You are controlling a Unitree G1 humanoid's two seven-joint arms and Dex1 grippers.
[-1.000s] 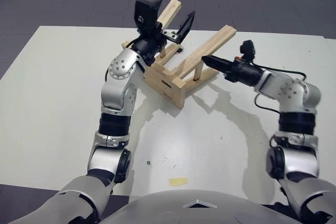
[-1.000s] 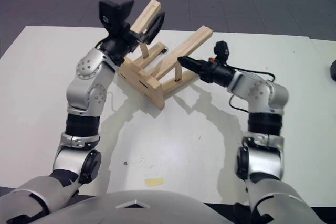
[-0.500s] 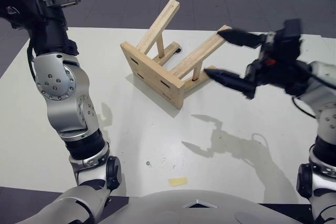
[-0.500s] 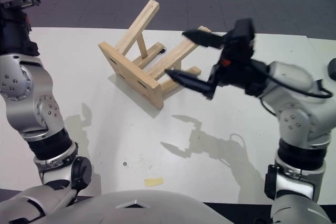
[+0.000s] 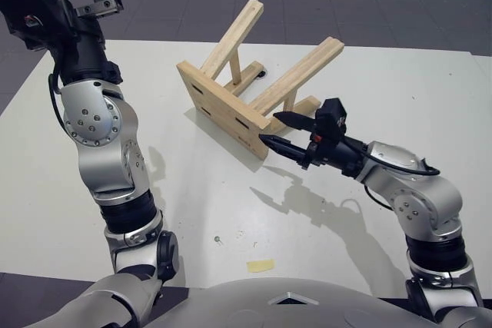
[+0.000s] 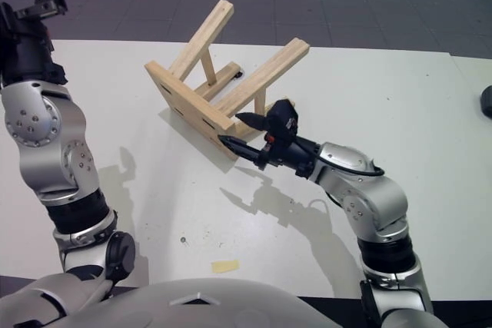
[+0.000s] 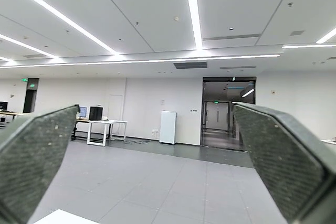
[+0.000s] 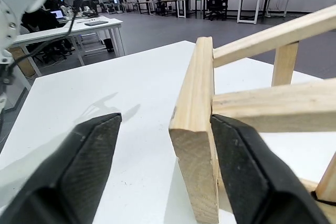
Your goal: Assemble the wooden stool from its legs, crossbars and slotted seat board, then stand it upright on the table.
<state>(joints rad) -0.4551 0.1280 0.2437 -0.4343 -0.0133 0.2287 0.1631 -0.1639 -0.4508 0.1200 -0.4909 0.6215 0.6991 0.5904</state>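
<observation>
The wooden stool point(image 5: 246, 90) is assembled but lies tipped on the white table point(image 5: 369, 74). It rests on 1 long edge of the slotted seat board point(image 5: 223, 109), and its legs point(image 5: 304, 74) slant up and away.

**Risks**
- The right gripper point(image 5: 270, 127) is lined up on just the near corner of the seat board. A pinch that far from the stool's middle would probably let the stool swing or twist out as it rises.
- If 1 finger meets the wood before the other, it may shove the stool along the smooth top instead of clamping it.
- Levering the board by its corner could also strain the leg joints.
- The left gripper point(image 7: 157, 177) is raised well away over the table's far left, so nothing steadies the other side.

**Claws**
- The right gripper's 2 fingers are half closed, still closing, and grasp nothing. The board's corner sits in or just ahead of the gap, nearer 1 finger. I cannot tell whether that finger touches the wood.
- The left gripper is spread fully and empty.
</observation>
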